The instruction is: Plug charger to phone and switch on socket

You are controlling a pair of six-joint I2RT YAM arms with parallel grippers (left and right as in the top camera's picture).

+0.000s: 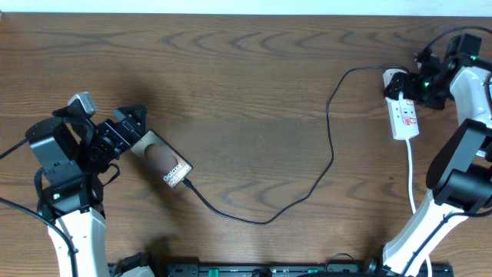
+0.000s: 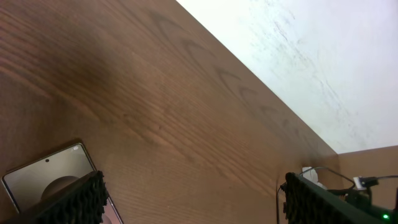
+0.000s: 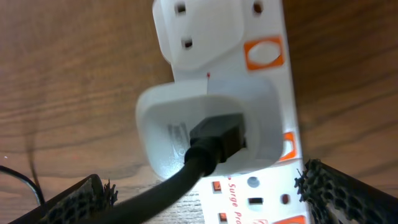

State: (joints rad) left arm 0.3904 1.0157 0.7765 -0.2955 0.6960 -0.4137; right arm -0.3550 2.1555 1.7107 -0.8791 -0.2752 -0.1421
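The phone (image 1: 161,160) lies on the table at the left, with the charger cable (image 1: 269,221) running from its lower right end across the table to a white plug (image 1: 394,80) in the socket strip (image 1: 405,117). My left gripper (image 1: 132,137) is open just left of the phone. In the left wrist view the phone (image 2: 46,179) lies partly under the left finger of this gripper (image 2: 193,208). My right gripper (image 1: 421,83) is open over the strip's far end. In the right wrist view its fingers (image 3: 211,199) straddle the strip (image 3: 267,199) below the white plug (image 3: 161,134) and an orange switch (image 3: 264,55).
The strip's white lead (image 1: 412,181) runs toward the front edge beside the right arm's base. A white wall (image 2: 311,56) stands beyond the table's far edge. The robots' thicker black cables loop at the far right (image 1: 442,35).
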